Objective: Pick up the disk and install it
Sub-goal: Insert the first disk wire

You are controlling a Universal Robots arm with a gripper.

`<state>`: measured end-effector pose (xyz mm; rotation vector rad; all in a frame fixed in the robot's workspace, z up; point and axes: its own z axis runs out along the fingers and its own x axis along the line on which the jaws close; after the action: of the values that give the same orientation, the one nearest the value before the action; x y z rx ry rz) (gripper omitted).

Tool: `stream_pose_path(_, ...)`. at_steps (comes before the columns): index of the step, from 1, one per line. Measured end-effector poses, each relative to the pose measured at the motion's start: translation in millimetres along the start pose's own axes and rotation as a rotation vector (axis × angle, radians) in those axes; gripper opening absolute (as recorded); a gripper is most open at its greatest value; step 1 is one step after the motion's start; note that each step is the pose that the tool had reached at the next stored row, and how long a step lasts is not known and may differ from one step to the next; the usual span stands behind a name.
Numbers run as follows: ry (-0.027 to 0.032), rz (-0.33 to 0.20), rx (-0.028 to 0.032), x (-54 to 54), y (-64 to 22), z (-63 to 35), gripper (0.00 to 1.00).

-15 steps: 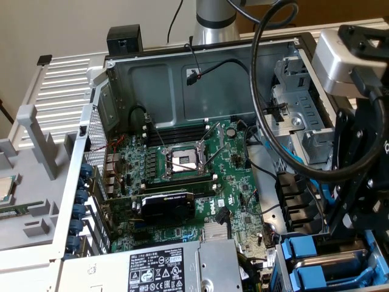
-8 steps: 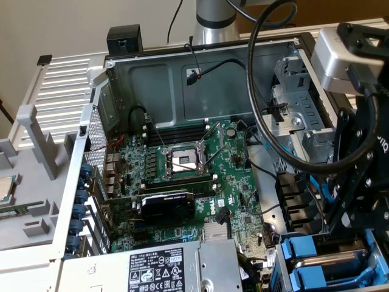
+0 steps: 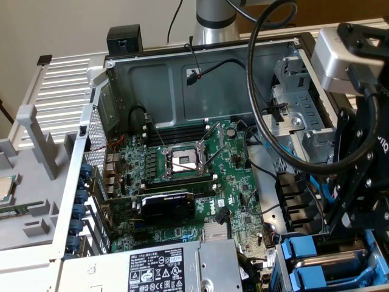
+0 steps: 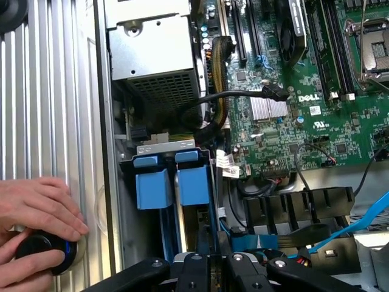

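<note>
behind the open computer case (image 3: 182, 79) the exterior view shows a plain, pale cream wall (image 3: 61, 24) at the upper left, evenly lit. toward the exterior view's upper right a strip of warm brown wooden surface (image 3: 340, 12) runs along the top edge. a thin black cable (image 3: 173, 21) hangs down in front of the wall. at the exterior view's left a pale ribbed metal panel (image 3: 67, 79) lies flat beside the case, and a grey plastic fixture (image 3: 24, 140) stands just beside it. the light is soft and diffuse. in the wrist view a ribbed silver sheet (image 4: 48, 91) catches bright streaks of light along its ridges.
</note>
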<state>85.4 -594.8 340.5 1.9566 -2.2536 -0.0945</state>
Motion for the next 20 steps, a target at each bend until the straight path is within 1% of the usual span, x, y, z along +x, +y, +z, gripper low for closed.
stream_pose_path(4,-0.0003,0.0,0.001,0.1,0.1,0.1,0.17)
stream_pose_path(8,-0.0007,0.0,0.0057,0.2,1.2,0.3,0.17)
stream_pose_path(13,0.0,0.0,0.0099,0.2,1.4,0.4,0.17)
stream_pose_path(20,0.001,-0.002,0.0122,0.3,1.9,0.4,0.17)
